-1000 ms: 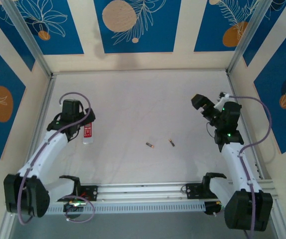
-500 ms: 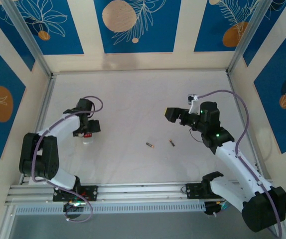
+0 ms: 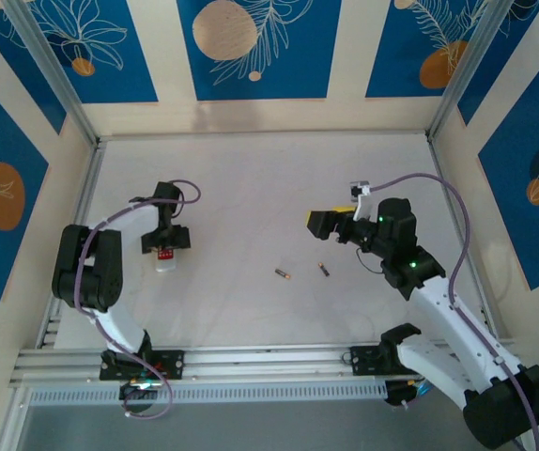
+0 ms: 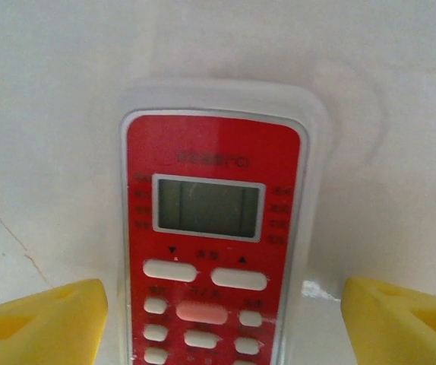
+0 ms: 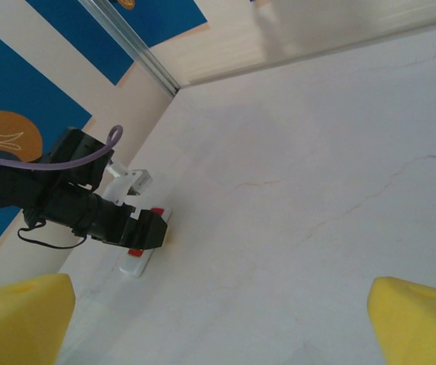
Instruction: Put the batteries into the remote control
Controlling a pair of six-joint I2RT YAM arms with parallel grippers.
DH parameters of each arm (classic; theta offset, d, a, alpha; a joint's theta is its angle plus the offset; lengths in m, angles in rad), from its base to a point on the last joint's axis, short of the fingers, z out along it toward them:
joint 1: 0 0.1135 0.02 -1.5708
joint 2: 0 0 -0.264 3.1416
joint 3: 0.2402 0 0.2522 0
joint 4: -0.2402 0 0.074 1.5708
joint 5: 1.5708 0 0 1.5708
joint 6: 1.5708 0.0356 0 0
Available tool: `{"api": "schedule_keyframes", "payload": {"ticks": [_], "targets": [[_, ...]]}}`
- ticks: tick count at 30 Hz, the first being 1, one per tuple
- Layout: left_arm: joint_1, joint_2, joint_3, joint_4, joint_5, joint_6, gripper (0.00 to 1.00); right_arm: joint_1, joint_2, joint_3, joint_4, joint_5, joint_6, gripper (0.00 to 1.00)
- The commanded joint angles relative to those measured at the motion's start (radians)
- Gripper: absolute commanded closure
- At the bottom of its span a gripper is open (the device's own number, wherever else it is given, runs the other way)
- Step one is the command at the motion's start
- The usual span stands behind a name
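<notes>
Between the left fingers (image 4: 39,323) lies the remote control (image 4: 212,228).

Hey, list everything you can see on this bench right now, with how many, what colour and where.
remote control: one, red face in white body, table's left side
batteries: two, dark with orange ends, loose mid-table
table: one, white, under everything
wall panels: several, blue with orange circles, around the table
left gripper: one, black, yellow jaws open either side of the remote control
right gripper: one, black, yellow jaws open, beyond the batteries
</notes>
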Motion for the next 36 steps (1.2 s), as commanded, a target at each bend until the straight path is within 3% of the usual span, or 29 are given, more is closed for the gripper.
{"api": "schedule_keyframes", "payload": {"ticks": [1, 10, 14, 19, 21, 29, 36], "targets": [[0.034, 0.024, 0.022, -0.014, 0.030, 0.032, 0.20, 0.009, -0.011, -0.016, 0.004, 0.007, -0.023, 0.01], [0.036, 0.045, 0.014, 0.019, 0.079, 0.039, 0.32, 0.012, -0.021, -0.026, 0.007, 0.037, -0.017, 0.01], [0.035, 0.042, 0.016, 0.016, 0.083, 0.036, 0.48, 0.013, -0.022, -0.026, 0.006, 0.038, -0.015, 0.01], [0.034, -0.014, 0.003, 0.016, 0.105, 0.021, 0.52, 0.019, -0.022, -0.026, 0.007, 0.040, -0.014, 0.01], [0.031, -0.052, -0.005, 0.021, 0.139, 0.011, 0.59, 0.025, -0.022, -0.026, 0.006, 0.042, -0.013, 0.01], [-0.038, -0.203, -0.016, 0.035, 0.263, -0.113, 0.56, 0.087, -0.007, -0.031, 0.014, 0.049, 0.005, 0.01], [-0.175, -0.307, -0.055, 0.286, 0.427, -0.323, 0.58, 0.205, 0.028, -0.048, 0.051, 0.067, 0.063, 0.01]]}}
